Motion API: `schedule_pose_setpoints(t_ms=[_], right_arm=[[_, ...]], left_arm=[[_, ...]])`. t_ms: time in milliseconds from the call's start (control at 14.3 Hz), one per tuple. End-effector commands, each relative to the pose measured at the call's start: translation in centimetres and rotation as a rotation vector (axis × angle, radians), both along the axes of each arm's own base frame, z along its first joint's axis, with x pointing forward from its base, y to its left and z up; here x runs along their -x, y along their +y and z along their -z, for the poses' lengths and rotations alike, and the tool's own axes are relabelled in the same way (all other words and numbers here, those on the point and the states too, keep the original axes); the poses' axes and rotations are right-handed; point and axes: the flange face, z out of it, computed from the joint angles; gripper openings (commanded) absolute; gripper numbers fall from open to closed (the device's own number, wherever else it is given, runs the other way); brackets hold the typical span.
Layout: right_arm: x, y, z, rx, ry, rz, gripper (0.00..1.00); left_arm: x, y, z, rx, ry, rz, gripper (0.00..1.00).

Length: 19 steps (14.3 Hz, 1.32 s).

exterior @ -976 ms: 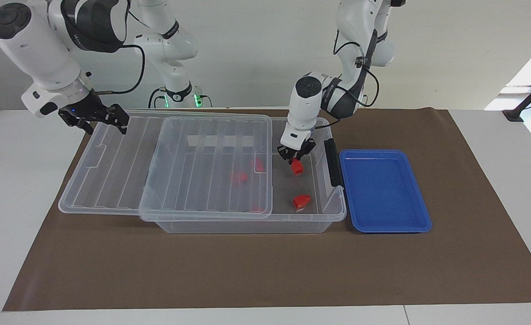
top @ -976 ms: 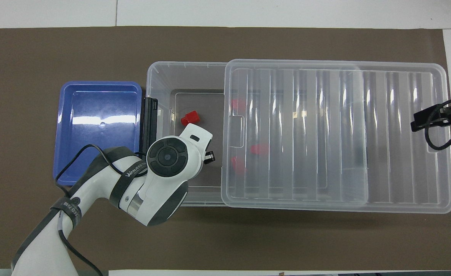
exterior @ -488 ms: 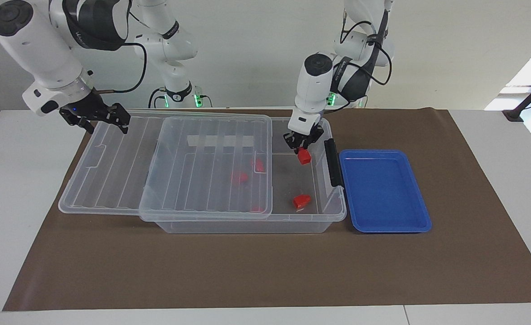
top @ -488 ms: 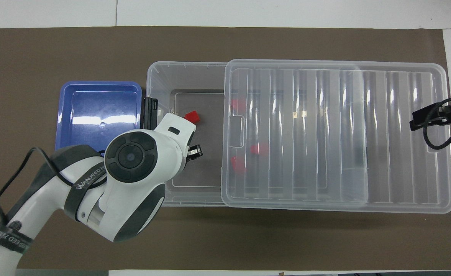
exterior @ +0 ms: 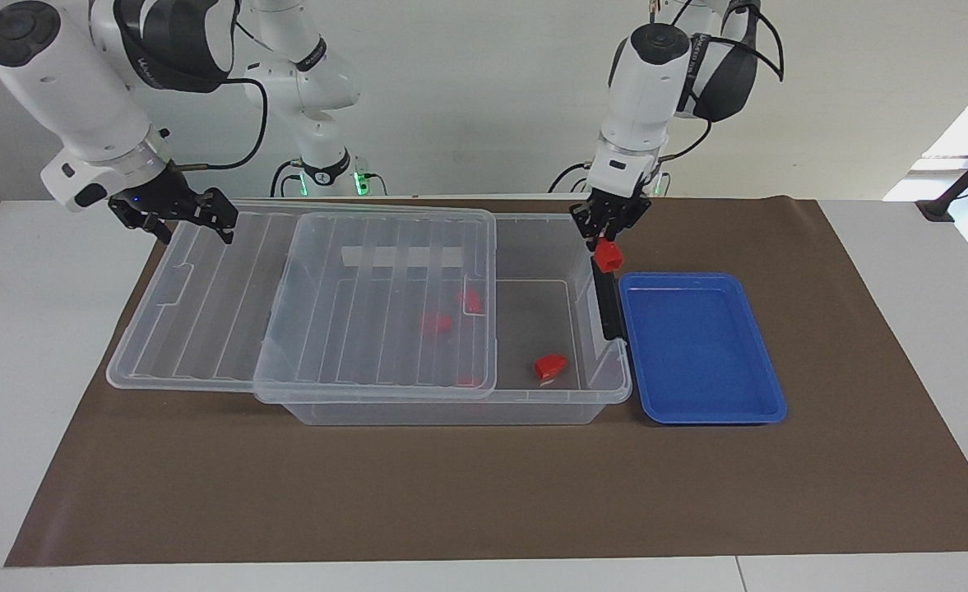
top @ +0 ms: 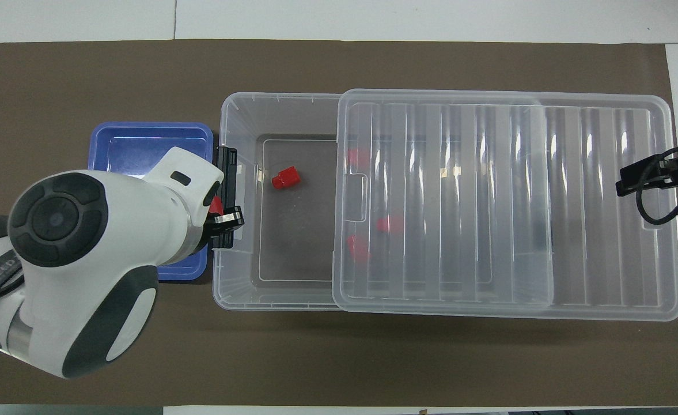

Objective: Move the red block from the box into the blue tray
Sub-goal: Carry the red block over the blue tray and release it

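My left gripper (exterior: 609,233) is shut on the small red block (exterior: 609,256) and holds it in the air over the box's end wall with the black latch (exterior: 608,306), next to the blue tray (exterior: 701,349). In the overhead view the left arm covers much of the tray (top: 143,144), and a sliver of the block (top: 216,205) shows at the gripper (top: 223,218). The clear box (exterior: 451,413) stands with its ribbed lid (exterior: 368,304) slid toward the right arm's end. My right gripper (exterior: 175,215) waits over that end of the lid (top: 488,196).
Another red piece (exterior: 549,366) lies in the uncovered part of the box, also seen from overhead (top: 286,177). More red pieces (exterior: 436,322) show through the lid. A brown mat (exterior: 484,493) covers the table under everything.
My left gripper has lifted the red block out of the box and carried it toward the blue tray, to above the latch wall. The right arm has not moved.
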Motion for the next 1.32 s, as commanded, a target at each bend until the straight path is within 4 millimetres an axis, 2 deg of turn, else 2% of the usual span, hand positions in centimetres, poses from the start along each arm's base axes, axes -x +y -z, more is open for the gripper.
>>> schedule_pose_setpoints(t_ms=[0, 70, 209, 279, 418, 906, 1045, 1254], right_arm=[[-0.2, 0.1, -0.3, -0.009, 0.012, 0.022, 1.0], [-0.2, 0.1, -0.4, -0.008, 0.01, 0.022, 1.0], [0.2, 0.6, -0.7, -0.005, 0.002, 0.029, 1.0], [0.4, 1.3, -1.0, -0.003, -0.004, 0.04, 1.0], [0.3, 2.4, -1.1, 0.0, -0.004, 0.047, 1.0], [0.1, 2.7, -1.2, 0.001, -0.013, 0.032, 1.0], [0.1, 2.8, -1.2, 0.0, -0.015, 0.029, 1.0], [-0.4, 2.7, -1.5, 0.0, -0.055, 0.009, 1.0]], left_arm=[[-2.2, 5.4, 0.6, -0.012, 0.012, 0.099, 0.0], [-3.2, 8.4, 1.0, -0.017, 0.01, 0.141, 0.0], [-4.5, 13.1, 2.4, -0.023, 0.008, 0.213, 0.0], [-5.0, 14.8, 3.7, -0.025, 0.0, 0.237, 0.0], [-5.5, 16.9, 7.2, -0.025, -0.001, 0.243, 0.0], [-5.9, 17.0, 17.1, -0.016, 0.008, 0.27, 0.0], [-6.1, 17.2, 19.1, -0.012, 0.003, 0.265, 0.0], [-6.5, 18.2, 20.0, -0.01, -0.005, 0.245, 0.0]])
